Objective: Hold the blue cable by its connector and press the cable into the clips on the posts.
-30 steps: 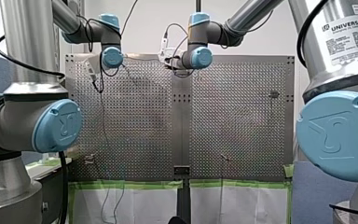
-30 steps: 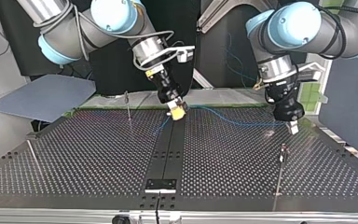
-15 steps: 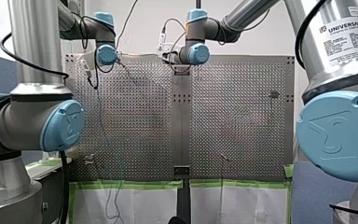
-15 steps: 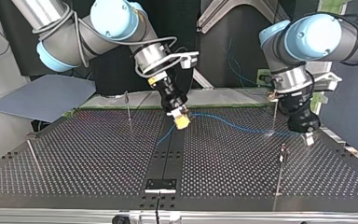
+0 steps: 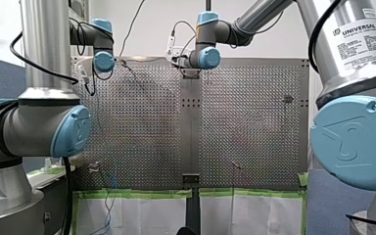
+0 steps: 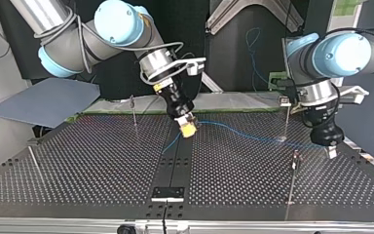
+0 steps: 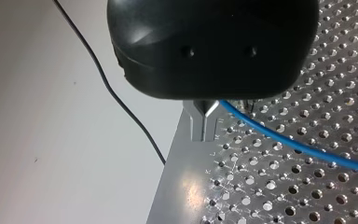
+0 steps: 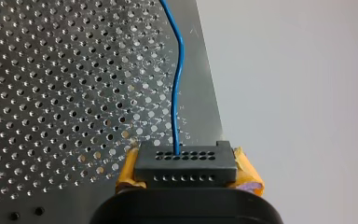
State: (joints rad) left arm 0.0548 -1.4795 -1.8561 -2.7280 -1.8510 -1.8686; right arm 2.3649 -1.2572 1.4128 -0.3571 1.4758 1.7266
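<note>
In the top view, my right gripper [image 6: 188, 127] is clamped on the connector [image 8: 186, 168], a yellow pad on either side. The cable [image 6: 243, 131] runs from it low over the table [image 6: 92, 161] to my left gripper [image 6: 330, 151], whose metal fingers [image 7: 196, 126] pinch it.

A silver perforated metal table [image 6: 78, 161] is spreading across the views, a dark flat strip [image 6: 175, 156] running down its middle. Green tape [image 5: 142, 194] is edging its near side in the front view, with white sheets [image 5: 147, 215] hanging below. A grey-blue flat panel [image 6: 44, 100] is lying beyond the table's corner at the top view's left. A thin black wire [image 7: 109, 88] is trailing beside the table's edge.
</note>
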